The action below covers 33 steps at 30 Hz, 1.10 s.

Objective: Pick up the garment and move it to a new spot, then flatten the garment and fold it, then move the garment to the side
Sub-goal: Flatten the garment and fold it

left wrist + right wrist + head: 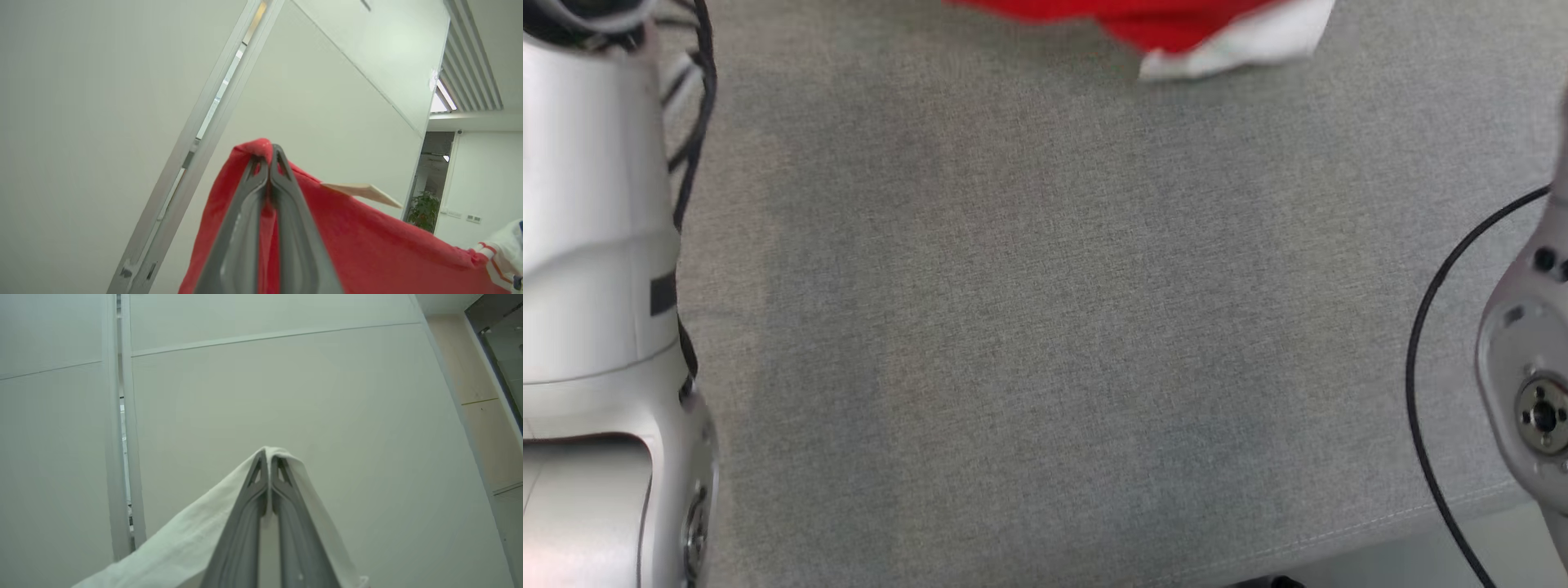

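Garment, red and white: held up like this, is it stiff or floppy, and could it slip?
Likely floppy: the garment drapes and sags from both shut jaws. Probably light, as thin folds hang from small pinches. Slipping seems possible, since each grip catches only an edge.

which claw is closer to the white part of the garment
Right. The right claw is shut on the white part; the left claw is shut on the red part, away from it.
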Tool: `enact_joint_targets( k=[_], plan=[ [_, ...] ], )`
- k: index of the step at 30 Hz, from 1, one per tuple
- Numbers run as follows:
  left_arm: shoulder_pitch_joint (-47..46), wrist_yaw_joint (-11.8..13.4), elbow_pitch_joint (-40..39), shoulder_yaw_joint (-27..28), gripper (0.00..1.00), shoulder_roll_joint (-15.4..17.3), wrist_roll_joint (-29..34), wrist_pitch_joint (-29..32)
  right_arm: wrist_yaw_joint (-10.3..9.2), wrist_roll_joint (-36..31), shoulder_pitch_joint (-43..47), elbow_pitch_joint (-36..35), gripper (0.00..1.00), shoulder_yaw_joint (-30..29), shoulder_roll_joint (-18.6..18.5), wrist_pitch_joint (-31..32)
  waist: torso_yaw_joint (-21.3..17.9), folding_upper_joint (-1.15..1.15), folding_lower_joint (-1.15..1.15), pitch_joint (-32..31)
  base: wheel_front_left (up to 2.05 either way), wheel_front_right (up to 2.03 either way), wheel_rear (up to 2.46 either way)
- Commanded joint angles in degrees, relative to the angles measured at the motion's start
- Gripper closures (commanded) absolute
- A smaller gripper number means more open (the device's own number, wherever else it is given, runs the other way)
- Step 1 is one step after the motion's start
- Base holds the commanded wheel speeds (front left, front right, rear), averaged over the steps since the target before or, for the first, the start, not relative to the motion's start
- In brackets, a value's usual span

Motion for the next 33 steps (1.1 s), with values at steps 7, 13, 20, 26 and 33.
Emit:
enact_joint_targets(
  k=[7, 13, 20, 26, 33],
  plan=[
    [4.8, -0.8, -11.2, -1.2, 1.0, -2.1, -2.1, -0.3, 0.0, -2.7, 5.1, -13.1, 1.0, 2.2, -0.1, -0.2, 0.8, 0.0, -0.01, 2.7, 0.0, 0.0, 0.0],
    [15.9, -0.8, -11.1, -6.5, 1.0, 0.0, -4.6, -0.3, -0.01, -1.4, 17.2, -9.2, 1.0, 6.3, -2.2, -0.3, 2.1, 0.0, -0.01, 1.3, 0.0, 0.0, 0.0],
    [32.3, -0.8, -10.5, -10.2, 1.0, 2.3, -9.6, -0.3, 0.01, 5.3, 35.2, -7.0, 1.0, 6.4, -3.8, 8.3, 4.3, 0.0, -0.01, -4.7, 0.0, 0.0, 0.0],
    [45.1, -0.8, -10.7, -13.4, 1.0, 5.6, -15.1, -0.4, 0.0, 8.7, 53.3, -13.4, 1.0, 2.5, -2.8, 22.6, 5.8, 0.0, -0.01, -10.3, 0.0, 0.0, 0.0],
    [54.6, -0.8, -10.0, -19.5, 1.0, 9.6, -15.0, -0.4, 0.0, 7.0, 68.4, -24.2, 1.0, -2.7, -0.7, 35.6, 6.6, 0.0, -0.01, -14.3, 0.0, 0.0, 0.0]
  ],
)
